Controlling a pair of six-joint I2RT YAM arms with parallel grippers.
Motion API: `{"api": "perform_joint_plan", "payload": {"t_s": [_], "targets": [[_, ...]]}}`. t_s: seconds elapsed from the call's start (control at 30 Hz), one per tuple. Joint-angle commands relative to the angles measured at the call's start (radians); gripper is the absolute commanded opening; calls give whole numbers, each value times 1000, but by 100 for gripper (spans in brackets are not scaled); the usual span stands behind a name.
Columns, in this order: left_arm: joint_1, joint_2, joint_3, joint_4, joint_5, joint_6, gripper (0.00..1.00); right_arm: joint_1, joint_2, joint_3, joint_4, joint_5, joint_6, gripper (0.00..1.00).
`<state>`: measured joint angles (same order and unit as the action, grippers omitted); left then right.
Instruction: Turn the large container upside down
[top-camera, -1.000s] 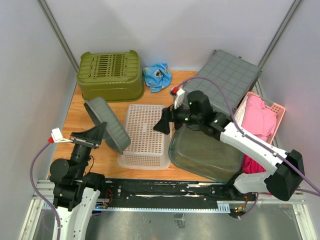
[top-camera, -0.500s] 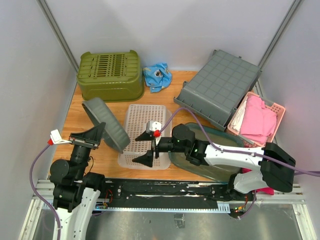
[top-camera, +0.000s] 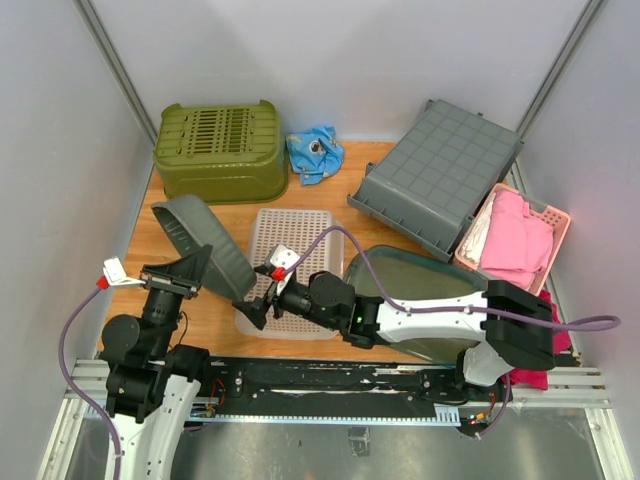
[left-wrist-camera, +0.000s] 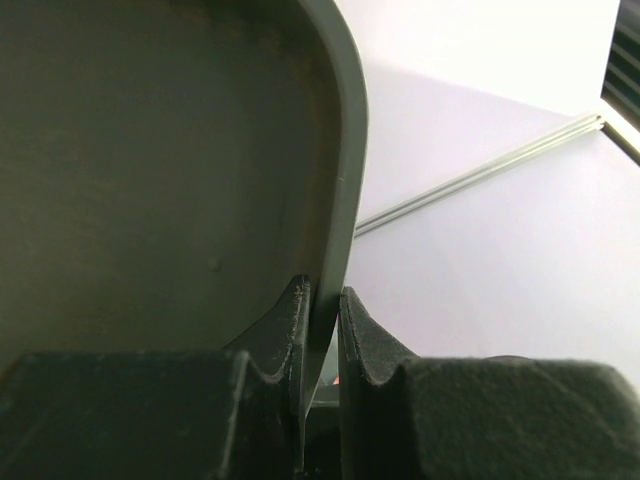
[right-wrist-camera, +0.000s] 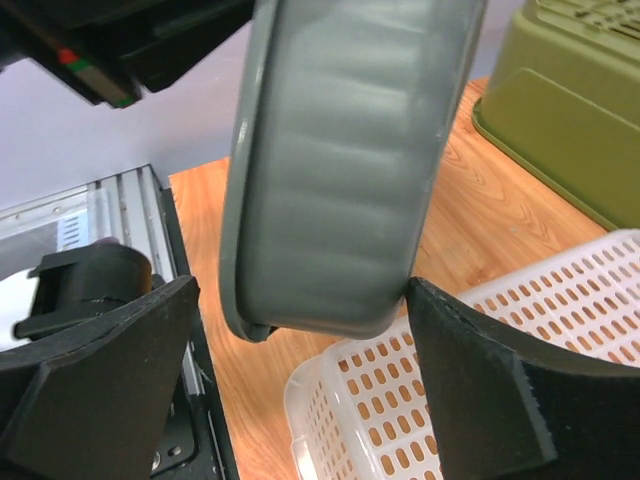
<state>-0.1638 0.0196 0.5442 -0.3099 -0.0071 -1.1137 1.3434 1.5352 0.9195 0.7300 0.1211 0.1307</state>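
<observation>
A grey plastic tub (top-camera: 200, 240) is held tilted on edge above the table's left front. My left gripper (top-camera: 197, 266) is shut on its rim; in the left wrist view the rim (left-wrist-camera: 335, 250) runs between my fingertips (left-wrist-camera: 320, 320). My right gripper (top-camera: 258, 293) is open, low beside the tub's near end. In the right wrist view its jaws stand wide apart around the tub's ribbed outer wall (right-wrist-camera: 340, 170), with the gripper (right-wrist-camera: 300, 340) not touching it.
A white perforated basket (top-camera: 292, 262) lies upside down under the right gripper. An olive basket (top-camera: 220, 150), a blue cloth (top-camera: 313, 152), a tilted dark grey crate (top-camera: 440, 175), a pink basket of cloth (top-camera: 520, 235) and a translucent tub (top-camera: 420, 300) surround it.
My right arm has swung left and a little to the front, ending beside the grey tub. The tub in my left gripper has tipped further to the left.
</observation>
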Motion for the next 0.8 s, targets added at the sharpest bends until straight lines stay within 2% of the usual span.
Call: {"api": "perform_joint_plan", "payload": {"t_s": [0.0,0.23,0.47,0.6,0.67,0.7,0.77], "targets": [[6,17,-2,-119,-14,1,0,19,61,40,87,124,-27,82],[6,11,-1,-120,-9,-3,0,25,142,64,172,107,-65,80],[6,14,9,-120,-7,3,0,33,152,68,203,102,-144,55],[5,41,40,-138,-17,20,2,45,156,70,199,142,-209,46],[7,54,60,-157,-24,26,13,52,158,76,188,187,-248,41],[6,59,71,-166,-26,29,23,55,162,84,177,216,-274,38],[6,64,89,-176,-24,34,49,62,173,99,162,295,-336,30]]}}
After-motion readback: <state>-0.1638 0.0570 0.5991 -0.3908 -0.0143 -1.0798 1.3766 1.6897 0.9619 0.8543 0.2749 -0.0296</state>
